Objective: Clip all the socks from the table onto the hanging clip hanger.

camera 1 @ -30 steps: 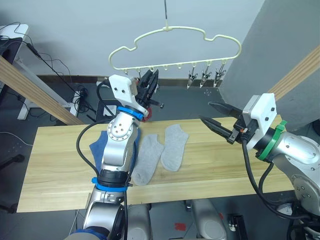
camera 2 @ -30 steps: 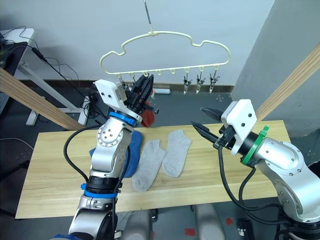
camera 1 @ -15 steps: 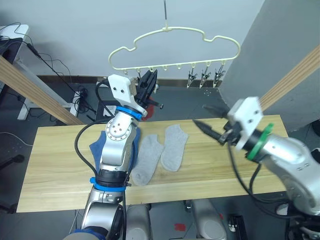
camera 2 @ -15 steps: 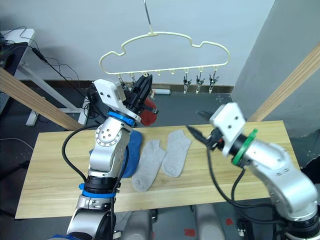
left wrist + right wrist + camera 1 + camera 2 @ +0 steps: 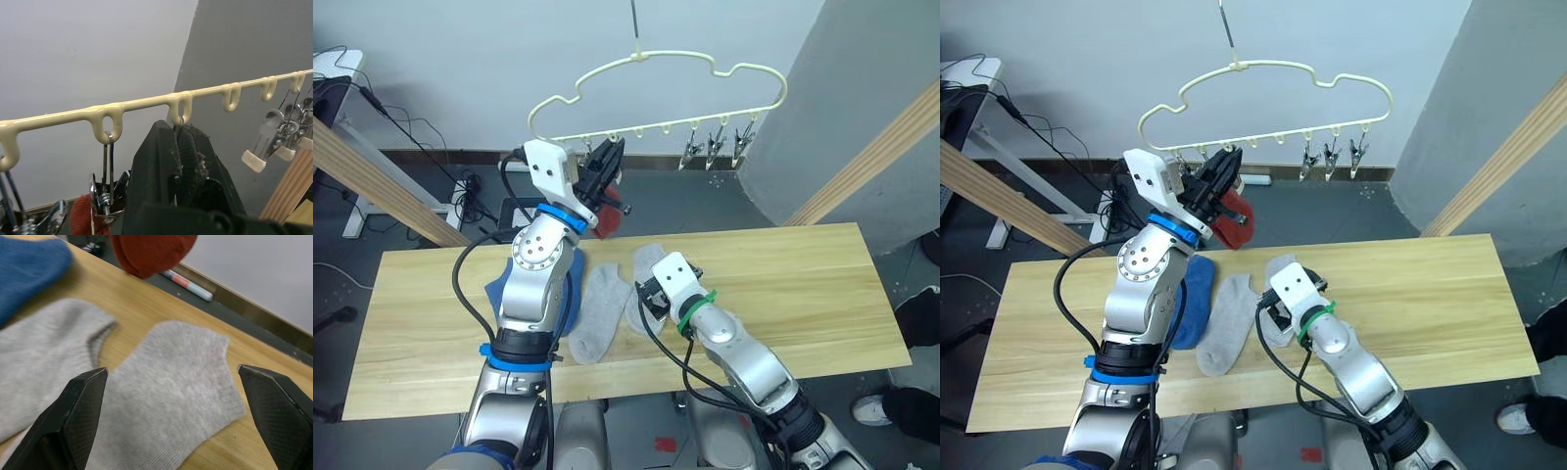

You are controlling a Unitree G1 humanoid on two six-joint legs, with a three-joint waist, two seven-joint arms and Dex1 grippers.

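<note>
Two light grey socks lie side by side on the table [image 5: 783,284], near its middle: one [image 5: 166,382] directly under the right gripper [image 5: 178,416], the other [image 5: 594,311] just to its left. A blue sock [image 5: 1187,304] lies further left, partly hidden behind the left arm. A rust red sock [image 5: 1231,217] hangs below the clip hanger [image 5: 656,98], at the left part of its clip row.

Right gripper: low over the table, fingers [image 5: 78,406] spread wide, one on each side of the grey sock, nothing between them. Cannot tell whether the tips touch the fabric.

Left gripper [image 5: 178,147]: raised to the hanger's lower bar, fingers pressed together around a metal clip hanging from one of the bar's loops. A second clip [image 5: 105,186] hangs from the next loop, with red fabric at its base. Three more clips [image 5: 720,147] hang bunched at the right end of the bar, empty.

Hanger hangs by its hook above the table's far edge. Slanted wooden poles [image 5: 372,181] stand at either side.
</note>
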